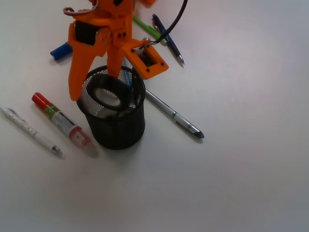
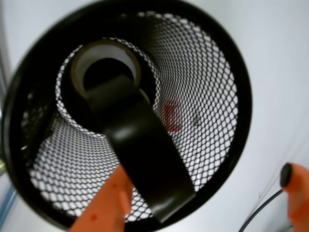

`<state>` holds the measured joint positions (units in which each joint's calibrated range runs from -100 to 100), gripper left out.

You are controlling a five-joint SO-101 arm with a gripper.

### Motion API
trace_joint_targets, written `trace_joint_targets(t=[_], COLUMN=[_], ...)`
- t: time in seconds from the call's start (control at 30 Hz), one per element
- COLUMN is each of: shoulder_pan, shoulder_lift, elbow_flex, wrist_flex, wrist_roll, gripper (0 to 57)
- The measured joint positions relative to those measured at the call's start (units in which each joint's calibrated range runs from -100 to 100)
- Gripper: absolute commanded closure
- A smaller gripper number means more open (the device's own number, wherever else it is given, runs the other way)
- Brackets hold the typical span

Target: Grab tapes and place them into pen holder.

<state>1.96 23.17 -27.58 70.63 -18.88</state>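
Note:
The pen holder (image 1: pixel 118 128) is a black wire-mesh cup standing left of centre. My orange gripper (image 1: pixel 93 86) hangs over its mouth with the jaws wide apart, one finger outside the cup's left wall and the other at its far rim. A dark tape roll (image 1: pixel 108 96) with a pale core leans tilted inside the cup. In the wrist view I look down into the pen holder (image 2: pixel 212 72). One dark tape roll (image 2: pixel 140 150) stands edge-on beside my left finger (image 2: pixel 106 203), and a second roll (image 2: pixel 104 67) with a pale core lies below it. The gripper (image 2: pixel 203 203) holds nothing.
A red-capped marker (image 1: pixel 60 118) and a white pen (image 1: pixel 31 130) lie left of the cup. A silver pen (image 1: pixel 174 113) lies to its right. A blue pen (image 1: pixel 168 38), a green pen (image 1: pixel 147 28) and a blue cap (image 1: pixel 61 50) lie behind.

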Motion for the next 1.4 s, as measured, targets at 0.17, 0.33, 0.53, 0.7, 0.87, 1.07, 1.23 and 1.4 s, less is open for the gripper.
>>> trace_joint_targets(t=[0.17, 0.33, 0.53, 0.7, 0.87, 1.07, 1.23, 1.4], shoulder_pan=[-0.1, -0.1, -0.4, -0.5, -0.9, -0.9, -0.9, -1.3], shoulder_lift=[-2.4, -6.1, -7.1, -7.1, -6.0, -0.7, -0.1, -0.1], elbow_flex=[-0.2, -0.5, -0.5, -0.5, -0.7, -1.9, -10.0, -26.8], wrist_flex=[4.1, 7.5, 8.7, 8.9, 9.1, 8.5, 9.3, 16.6], wrist_roll=[-2.5, -3.7, -4.3, -4.3, -4.4, -4.4, -0.9, 4.0], gripper=[25.2, 25.1, 25.1, 25.2, 30.5, 36.1, 36.1, 36.5])
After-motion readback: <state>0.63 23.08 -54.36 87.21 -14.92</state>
